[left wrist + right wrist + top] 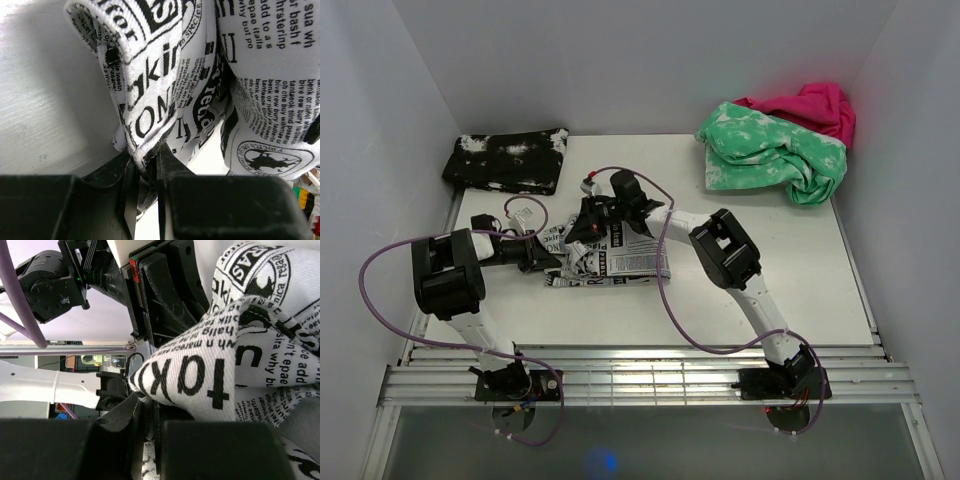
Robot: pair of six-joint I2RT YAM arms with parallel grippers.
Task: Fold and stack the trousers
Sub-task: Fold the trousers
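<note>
The trousers (620, 262), white with black newspaper print, lie bunched in a partly folded heap on the table left of centre. My left gripper (552, 258) is at the heap's left edge, shut on a hem of the trousers (145, 95). My right gripper (582, 232) is over the heap's upper left, close to the left gripper, shut on a fold of the trousers (200, 380). In the right wrist view the left arm's wrist (160, 295) shows just behind the held cloth.
A black white-speckled folded garment (508, 160) lies at the back left. A green-and-white mottled garment (770, 152) and a pink cloth (812, 106) are heaped at the back right. White walls enclose the table; a metal rail (650, 372) runs along the near edge.
</note>
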